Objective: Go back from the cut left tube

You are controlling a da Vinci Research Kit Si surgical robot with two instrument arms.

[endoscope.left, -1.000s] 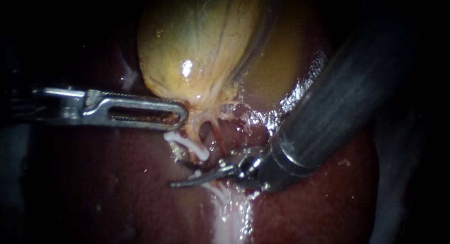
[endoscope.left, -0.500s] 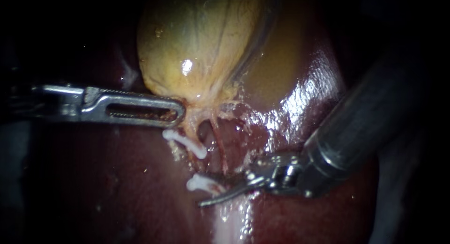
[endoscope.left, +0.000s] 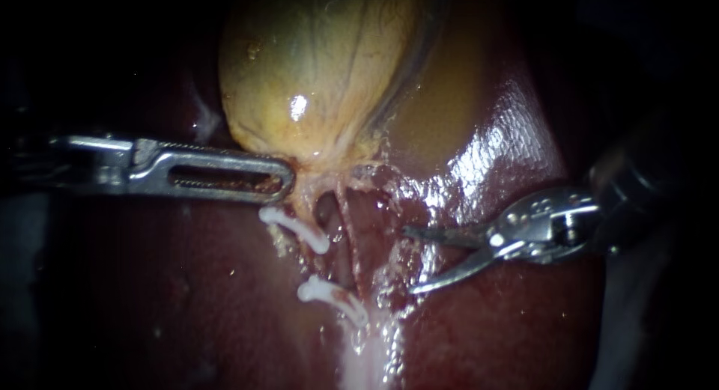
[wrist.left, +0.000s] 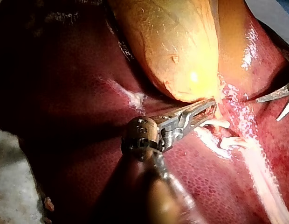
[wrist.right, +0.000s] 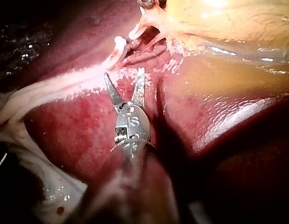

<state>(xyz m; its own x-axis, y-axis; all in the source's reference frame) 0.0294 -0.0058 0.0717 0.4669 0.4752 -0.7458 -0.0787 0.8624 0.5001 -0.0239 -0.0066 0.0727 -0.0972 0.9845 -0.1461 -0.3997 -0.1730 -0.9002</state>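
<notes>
The yellow gallbladder lies on the dark red liver. My left instrument comes in level from the left, its slotted jaws shut on the gallbladder's neck; the left wrist view shows the same grip. Below the neck the left tube carries two white clips, and a gap shows between them. A thin reddish right tube runs beside it. My right instrument is to the right of the tubes, its curved blades open and holding nothing. In the right wrist view its blades stand short of the clips.
A pale white band of tissue runs down from the lower clip. Wet, shiny liver rises to the right of the gallbladder. My right instrument's blade tips show at the edge of the left wrist view.
My right instrument has drawn back to the right, away from the clipped tube, and its blades have opened. The lower clip now shows fully. The left instrument has kept its hold.
</notes>
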